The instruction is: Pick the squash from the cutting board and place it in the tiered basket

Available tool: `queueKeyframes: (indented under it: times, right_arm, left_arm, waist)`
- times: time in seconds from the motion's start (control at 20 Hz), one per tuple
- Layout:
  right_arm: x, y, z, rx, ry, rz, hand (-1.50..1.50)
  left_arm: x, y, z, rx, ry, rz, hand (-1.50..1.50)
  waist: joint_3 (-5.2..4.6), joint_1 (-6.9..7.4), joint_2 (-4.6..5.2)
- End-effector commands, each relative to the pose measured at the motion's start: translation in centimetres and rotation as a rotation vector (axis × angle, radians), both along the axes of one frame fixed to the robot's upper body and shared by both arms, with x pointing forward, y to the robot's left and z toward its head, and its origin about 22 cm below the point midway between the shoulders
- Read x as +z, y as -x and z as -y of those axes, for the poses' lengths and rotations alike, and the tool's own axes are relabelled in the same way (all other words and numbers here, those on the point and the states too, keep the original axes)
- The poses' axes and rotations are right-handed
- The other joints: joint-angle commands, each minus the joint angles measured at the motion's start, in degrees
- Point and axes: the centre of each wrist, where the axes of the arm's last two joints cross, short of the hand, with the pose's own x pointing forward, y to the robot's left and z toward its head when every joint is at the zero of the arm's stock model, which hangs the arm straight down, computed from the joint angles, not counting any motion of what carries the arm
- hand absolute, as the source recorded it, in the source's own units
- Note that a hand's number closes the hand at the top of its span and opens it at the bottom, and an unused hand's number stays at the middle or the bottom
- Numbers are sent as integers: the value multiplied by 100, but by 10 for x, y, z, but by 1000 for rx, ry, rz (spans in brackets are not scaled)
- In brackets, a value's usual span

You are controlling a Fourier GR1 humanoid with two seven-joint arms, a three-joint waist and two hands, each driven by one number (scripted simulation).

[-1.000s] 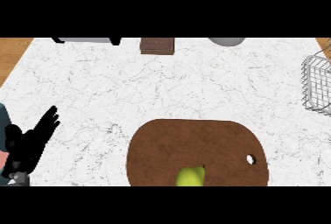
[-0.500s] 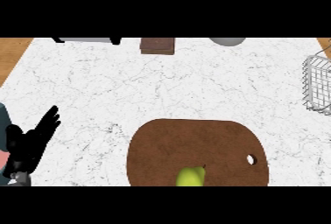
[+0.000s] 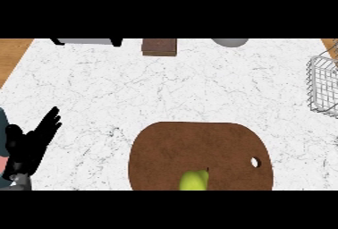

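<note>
A yellow-green squash (image 3: 194,180) lies on the near edge of a round brown cutting board (image 3: 224,147), partly cut off by the view's lower edge. The wire tiered basket (image 3: 323,85) stands at the right edge of the counter. My left hand (image 3: 30,145) rests at the lower left with fingers straight and pointing up, well left of the board and holding nothing. My right hand does not show.
Along the counter's far edge sit a brown box (image 3: 160,46), a grey rounded object (image 3: 230,42) and a grey item with black legs (image 3: 86,41). Wooden floor shows at the top corners.
</note>
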Motion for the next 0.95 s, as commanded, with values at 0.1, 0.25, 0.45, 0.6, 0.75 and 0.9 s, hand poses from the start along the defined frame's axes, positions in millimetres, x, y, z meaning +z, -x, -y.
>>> queueKeyframes:
  times: [0.1, 0.25, 0.45, 0.6, 0.75, 0.9]
  right_arm:
    - [41, 25, 26, -104, -153, 217, -150]
    - [57, 45, 47, -177, -302, 298, -150]
    - [67, 79, 81, -120, -496, 428, -150]
    - [52, 96, 101, -104, -594, 527, -150]
    - [56, 134, 130, -49, -649, 594, -150]
    - [29, 159, 152, 13, -707, 592, -150]
  left_arm:
    - [-2, 7, -12, 9, -16, -2, 0]
    - [-12, 10, 1, 21, -5, -8, 0]
    - [-18, 21, -7, 57, -3, -28, 0]
    - [-12, 26, -22, 61, -19, -30, 0]
    - [-22, 28, -2, 47, 2, -25, 0]
    - [-14, 24, -21, 80, 0, -38, 0]
  waist:
    - [-8, -47, -25]
    - [-7, -110, -36]
    - [-4, -312, -118]
    - [-4, -370, -142]
    - [-3, -357, -124]
    - [-7, -450, -136]
